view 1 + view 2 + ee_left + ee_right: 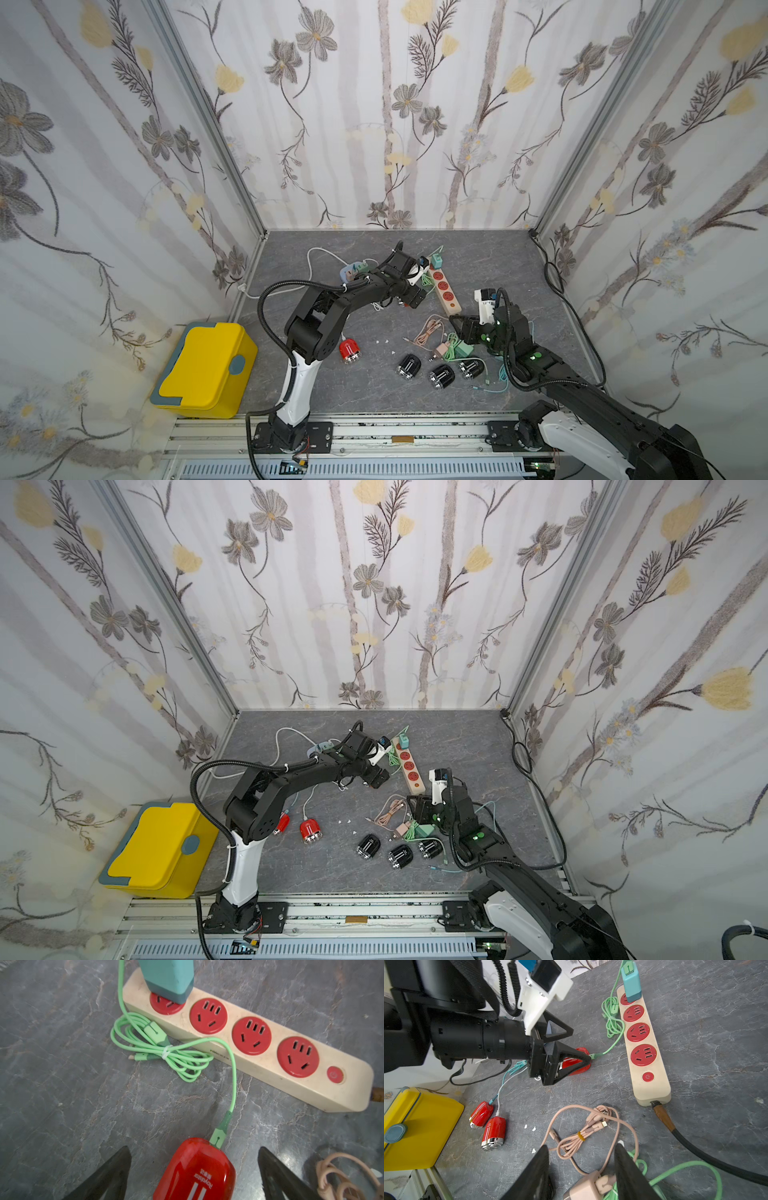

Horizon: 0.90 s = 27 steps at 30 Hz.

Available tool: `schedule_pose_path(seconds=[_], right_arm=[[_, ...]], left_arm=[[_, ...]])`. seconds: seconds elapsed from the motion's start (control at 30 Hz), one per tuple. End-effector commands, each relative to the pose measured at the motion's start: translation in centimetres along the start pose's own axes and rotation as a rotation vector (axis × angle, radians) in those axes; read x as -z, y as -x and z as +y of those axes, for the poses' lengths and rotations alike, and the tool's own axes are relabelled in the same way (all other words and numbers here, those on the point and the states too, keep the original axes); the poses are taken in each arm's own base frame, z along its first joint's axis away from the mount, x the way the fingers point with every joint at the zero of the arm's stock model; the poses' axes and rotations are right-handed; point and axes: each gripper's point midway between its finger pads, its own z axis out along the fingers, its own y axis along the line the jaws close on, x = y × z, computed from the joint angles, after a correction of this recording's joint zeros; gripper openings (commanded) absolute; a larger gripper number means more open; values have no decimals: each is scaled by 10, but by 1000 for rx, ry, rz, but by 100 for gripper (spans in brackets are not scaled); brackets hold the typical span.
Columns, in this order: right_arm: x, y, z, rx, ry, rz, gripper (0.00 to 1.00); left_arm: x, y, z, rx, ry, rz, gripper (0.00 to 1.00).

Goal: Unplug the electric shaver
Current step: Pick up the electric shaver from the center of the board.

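- Electric shaver [195, 1172], the red one, lies flat on the counter [62, 1064] near its middle, a little toward the back edge and just beside the power strip [353, 1088]. Its green cable [234, 1076] enters the end that faces the strip.
- Your left end effector [194, 1148] is spread wide, one jaw on each side of the shaver body, and neither presses it that I can see. I read that straddle as a set-up to pin the body, so it cannot slide when the plug comes out.
- From the connector [218, 1136] the cable loops over the strip's edge, passes a tied bundle, and ends at the teal adapter [168, 978] in the socket nearest the back edge. With that much slack, a pull on the cord would likely only uncoil it, so go for the connector itself.
- Your right end effector [581, 1145] hangs nearer the front edge, over the pink cable [571, 1140] and pink adapter [583, 1188]. Its jaws are half parted and pinch nothing I can make out. It looks parked within reach of the connector.
- Two more red shavers [481, 1113] lie toward the left edge, and black shavers [409, 365] lie near the front edge; leave them.
- Watch the jaw tip beside the connector: closing onto it would block the pull.
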Motion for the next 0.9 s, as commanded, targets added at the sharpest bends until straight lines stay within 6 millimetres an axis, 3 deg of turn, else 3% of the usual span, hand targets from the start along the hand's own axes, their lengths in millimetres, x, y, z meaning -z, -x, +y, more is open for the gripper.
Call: schedule_pose_path(seconds=[0.0, 0.4, 0.57, 0.87], right_arm=[[1, 8, 6, -4, 28, -32, 50], [-5, 2, 4, -10, 34, -12, 50], [-5, 1, 3, -10, 34, -11, 50], [-4, 0, 2, -12, 28, -9, 50]], left_arm=[[-5, -11, 5, -3, 42, 64, 90], [1, -33, -10, -7, 8, 141, 80], [3, -33, -13, -12, 6, 140, 77], [-4, -42, -9, -20, 65, 180, 70]])
